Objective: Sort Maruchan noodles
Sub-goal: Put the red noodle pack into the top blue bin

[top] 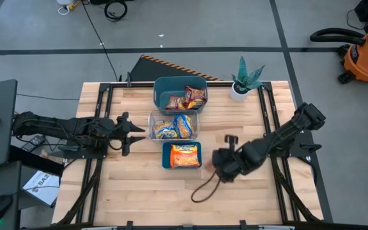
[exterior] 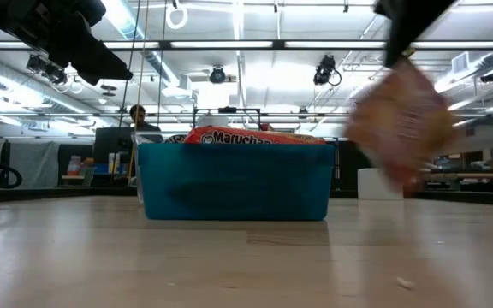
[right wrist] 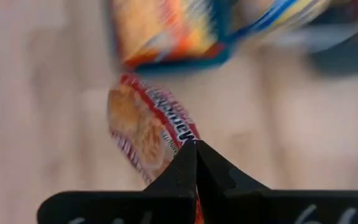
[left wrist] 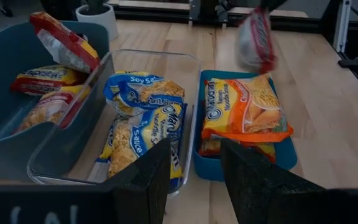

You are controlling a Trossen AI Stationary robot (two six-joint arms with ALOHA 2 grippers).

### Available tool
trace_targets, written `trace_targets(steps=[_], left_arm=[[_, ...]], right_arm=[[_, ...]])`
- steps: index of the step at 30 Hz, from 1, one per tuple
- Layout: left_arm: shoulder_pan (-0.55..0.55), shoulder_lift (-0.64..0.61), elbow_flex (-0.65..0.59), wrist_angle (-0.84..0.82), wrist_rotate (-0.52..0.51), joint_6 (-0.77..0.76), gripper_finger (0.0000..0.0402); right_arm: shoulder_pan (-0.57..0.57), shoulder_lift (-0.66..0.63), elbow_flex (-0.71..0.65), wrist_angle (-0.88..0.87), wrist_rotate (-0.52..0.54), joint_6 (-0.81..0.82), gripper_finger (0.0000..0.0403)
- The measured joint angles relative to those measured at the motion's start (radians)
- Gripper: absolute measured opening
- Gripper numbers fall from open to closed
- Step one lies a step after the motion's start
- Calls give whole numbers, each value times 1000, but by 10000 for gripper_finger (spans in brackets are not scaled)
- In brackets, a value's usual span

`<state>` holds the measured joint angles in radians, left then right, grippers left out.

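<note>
Three bins stand in a row mid-table. The far teal bin [top: 168,89] holds dark red packets [left wrist: 48,84]. The clear bin [top: 153,117] holds yellow-and-blue packets [left wrist: 145,118]. The near blue tray [top: 166,156] holds orange packets [left wrist: 244,112]. My right gripper [top: 217,163] is just right of the tray, shut on a red-edged noodle packet [right wrist: 145,127], which also shows in the low view [exterior: 399,124]. My left gripper [top: 131,132] waits open, left of the clear bin, touching nothing. My right gripper pinches the red-edged packet between its two shut fingers at one edge [right wrist: 180,144], coming at it from above. The packet hangs below the fingers, lifted clear of the table [exterior: 399,124], beside the blue tray's right side.
A potted plant [top: 245,80] stands at the far right corner. A black cable [top: 203,189] hangs in a loop from my right arm. Bare wood lies near the front edge and left of the bins. A person [exterior: 137,115] sits far behind the table.
</note>
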<state>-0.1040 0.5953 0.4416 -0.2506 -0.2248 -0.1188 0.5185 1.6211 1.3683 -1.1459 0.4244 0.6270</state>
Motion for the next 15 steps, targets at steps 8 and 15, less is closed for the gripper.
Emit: trace_targets(steps=[8,15], left_arm=[[0,0,0,14,-19,0,146],[0,0,0,15,-19,-5,146]], right_arm=[[-178,0,158,-61,247,-308,1],[-383,-1,250,82,359,-656,1]])
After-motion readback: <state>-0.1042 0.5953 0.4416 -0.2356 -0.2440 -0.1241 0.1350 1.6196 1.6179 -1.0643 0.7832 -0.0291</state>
